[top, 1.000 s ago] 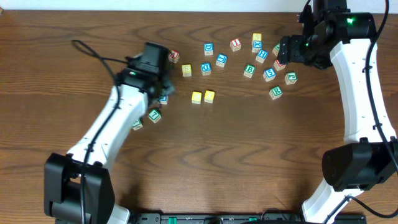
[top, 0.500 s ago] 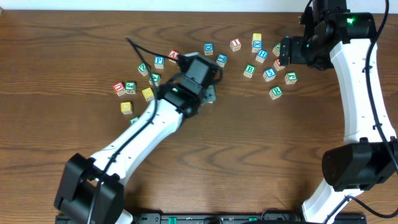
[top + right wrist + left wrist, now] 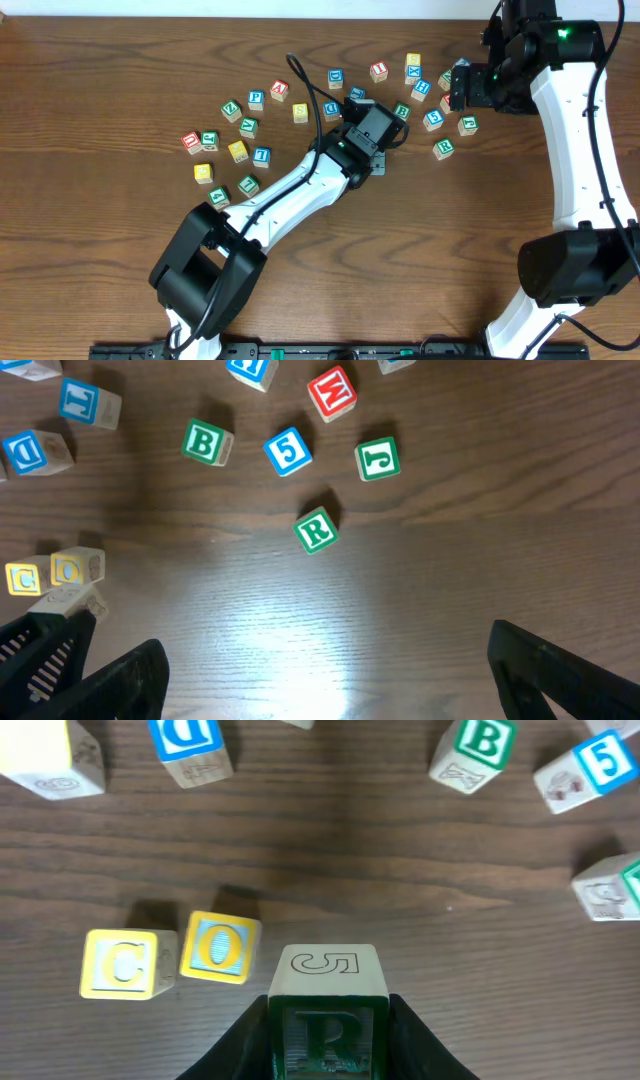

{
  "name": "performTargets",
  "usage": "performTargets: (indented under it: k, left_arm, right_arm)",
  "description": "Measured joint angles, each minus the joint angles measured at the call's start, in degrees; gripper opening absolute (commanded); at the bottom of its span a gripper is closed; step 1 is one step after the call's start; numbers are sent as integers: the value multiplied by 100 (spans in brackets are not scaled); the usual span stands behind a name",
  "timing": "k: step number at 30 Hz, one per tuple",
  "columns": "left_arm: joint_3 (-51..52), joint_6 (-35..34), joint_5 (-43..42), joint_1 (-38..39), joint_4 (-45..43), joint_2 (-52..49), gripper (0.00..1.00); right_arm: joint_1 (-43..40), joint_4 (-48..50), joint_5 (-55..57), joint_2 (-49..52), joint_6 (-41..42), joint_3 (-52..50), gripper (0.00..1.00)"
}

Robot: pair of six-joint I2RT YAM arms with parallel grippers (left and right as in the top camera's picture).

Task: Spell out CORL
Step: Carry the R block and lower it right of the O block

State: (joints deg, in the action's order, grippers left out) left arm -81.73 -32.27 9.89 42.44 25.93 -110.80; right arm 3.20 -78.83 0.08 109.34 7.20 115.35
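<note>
Fingers of the left gripper [image 3: 374, 162] are hidden under its own arm overhead, mid-desk. The right gripper [image 3: 455, 88] sits near the far right corner, above scattered cubes. Left wrist: dark fingers [image 3: 245, 1042] clamp both sides of the R cube [image 3: 328, 975], green R facing the lens. It is just right of the O cube [image 3: 220, 947], with the C cube [image 3: 118, 964] just beside O's left. Right wrist: jaws spread wide, nothing between them; a loose R cube [image 3: 316, 530] lies ahead.
</note>
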Motion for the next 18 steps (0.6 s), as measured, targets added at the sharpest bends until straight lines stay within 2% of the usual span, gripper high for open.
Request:
performTargets:
  k: [18]
  left_arm:
    - [-7,254,125,-4,-229,-634,25]
  right_arm:
    - [0,-4,-2,2,0,0,97]
